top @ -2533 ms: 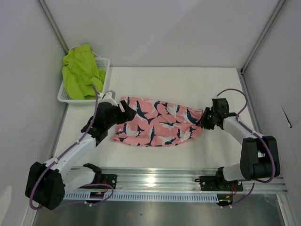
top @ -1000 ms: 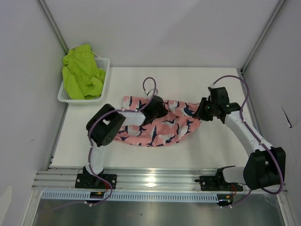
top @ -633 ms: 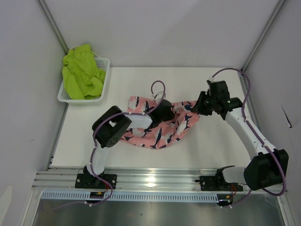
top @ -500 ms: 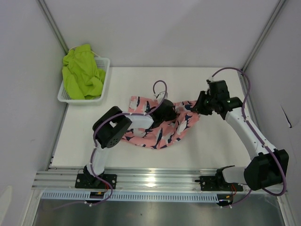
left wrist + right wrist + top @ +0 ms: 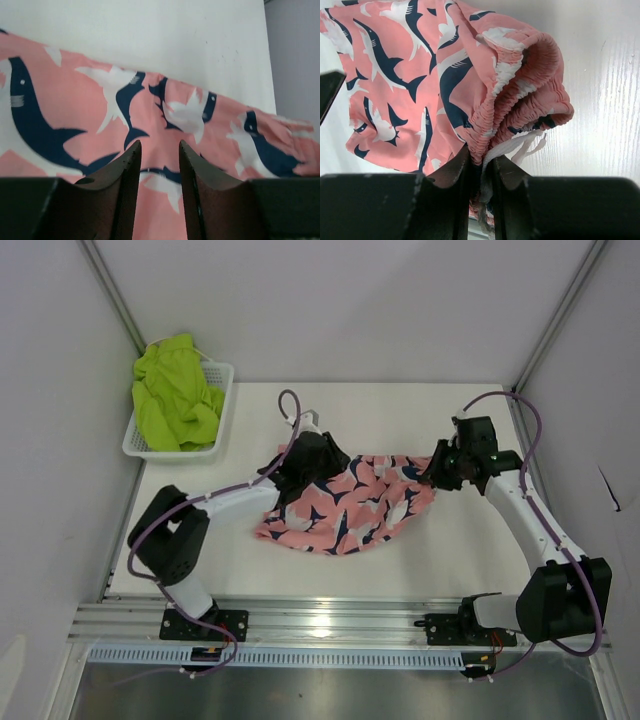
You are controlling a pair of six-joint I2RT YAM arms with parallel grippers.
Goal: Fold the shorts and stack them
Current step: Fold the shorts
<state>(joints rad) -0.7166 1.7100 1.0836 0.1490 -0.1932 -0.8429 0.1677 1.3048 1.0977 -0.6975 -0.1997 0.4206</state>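
Observation:
The pink shark-print shorts [image 5: 350,508] lie bunched and folded over on the white table [image 5: 400,420]. My left gripper [image 5: 322,470] hovers over their left end, partly open. In the left wrist view its fingers [image 5: 127,170] stand apart with only pink fabric [image 5: 90,105] below them. My right gripper [image 5: 438,472] is shut on the right end. The right wrist view shows that gripper [image 5: 482,162] pinching the gathered waistband [image 5: 520,85] and a white drawstring [image 5: 520,145]. The lime green shorts [image 5: 175,395] sit heaped in the white basket [image 5: 222,415].
The basket stands at the table's back left corner beside the left wall. Metal frame posts run up at the back left and back right. A rail [image 5: 330,620] with both arm bases lines the near edge.
The left gripper has closed partway and moved to the right. The shorts now lie folded over. The right gripper has risen, still gripping.

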